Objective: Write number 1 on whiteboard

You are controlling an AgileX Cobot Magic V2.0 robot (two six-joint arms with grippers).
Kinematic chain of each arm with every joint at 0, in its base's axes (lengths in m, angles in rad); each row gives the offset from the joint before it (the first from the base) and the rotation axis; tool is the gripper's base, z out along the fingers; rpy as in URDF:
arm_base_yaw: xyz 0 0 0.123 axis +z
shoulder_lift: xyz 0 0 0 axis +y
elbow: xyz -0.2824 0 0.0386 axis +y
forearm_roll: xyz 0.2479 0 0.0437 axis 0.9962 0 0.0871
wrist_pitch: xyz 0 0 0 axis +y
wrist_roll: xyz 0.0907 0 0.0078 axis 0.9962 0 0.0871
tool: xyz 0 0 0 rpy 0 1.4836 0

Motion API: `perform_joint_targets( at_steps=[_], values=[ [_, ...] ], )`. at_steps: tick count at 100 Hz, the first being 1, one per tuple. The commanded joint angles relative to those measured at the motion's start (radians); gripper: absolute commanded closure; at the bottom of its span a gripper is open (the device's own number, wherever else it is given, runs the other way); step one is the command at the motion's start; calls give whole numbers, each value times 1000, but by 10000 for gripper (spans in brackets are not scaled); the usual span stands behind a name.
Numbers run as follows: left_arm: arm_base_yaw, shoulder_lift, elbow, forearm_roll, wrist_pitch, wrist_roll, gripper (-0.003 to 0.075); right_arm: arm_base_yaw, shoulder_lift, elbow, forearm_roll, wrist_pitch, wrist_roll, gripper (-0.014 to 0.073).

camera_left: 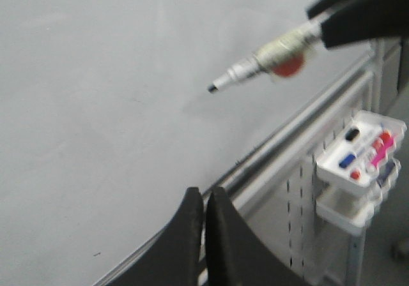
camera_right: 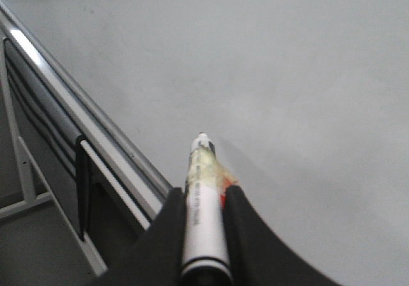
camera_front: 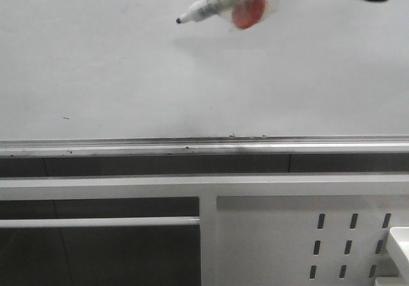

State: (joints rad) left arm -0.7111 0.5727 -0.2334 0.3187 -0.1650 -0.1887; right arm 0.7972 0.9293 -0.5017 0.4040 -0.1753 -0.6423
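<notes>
The whiteboard [camera_front: 128,69] fills the upper front view, plain white with a silver rail [camera_front: 192,147] along its bottom edge. No number 1 shows on it. My right gripper [camera_right: 206,193] is shut on a white marker [camera_front: 208,6] with tape and a red blob on its barrel. The marker's black tip [camera_front: 179,21] is in front of the upper board; I cannot tell whether it touches. The marker also shows in the left wrist view [camera_left: 255,66] and the right wrist view [camera_right: 203,209]. My left gripper [camera_left: 204,193] is shut and empty, low near the rail [camera_left: 281,139].
A white perforated metal panel [camera_front: 307,235] and white frame bars [camera_front: 102,222] stand below the board. A small white tray [camera_left: 361,152] holding coloured markers hangs on the panel at the right. A few dark specks [camera_front: 66,118] mark the lower board.
</notes>
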Motion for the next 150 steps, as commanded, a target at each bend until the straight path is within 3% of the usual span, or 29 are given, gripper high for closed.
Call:
perform_joint_targets(
  at_steps=[1, 15, 28, 71, 150],
  values=[
    [82, 2, 5, -127, -209, -11, 740, 35, -13, -20, 2, -120, 8, 663],
    [198, 19, 73, -292, -423, -11, 740, 52, -2, -20, 5, -175, 8, 663],
    [251, 51, 111, -307, -515, -11, 740, 46, 33, -20, 17, -193, 8, 663],
    [253, 93, 113, -307, -568, -11, 740, 21, 103, -24, 84, -292, 8, 663],
    [253, 93, 113, -307, -595, -11, 740, -14, 207, -29, 107, -234, 8, 663]
  ],
)
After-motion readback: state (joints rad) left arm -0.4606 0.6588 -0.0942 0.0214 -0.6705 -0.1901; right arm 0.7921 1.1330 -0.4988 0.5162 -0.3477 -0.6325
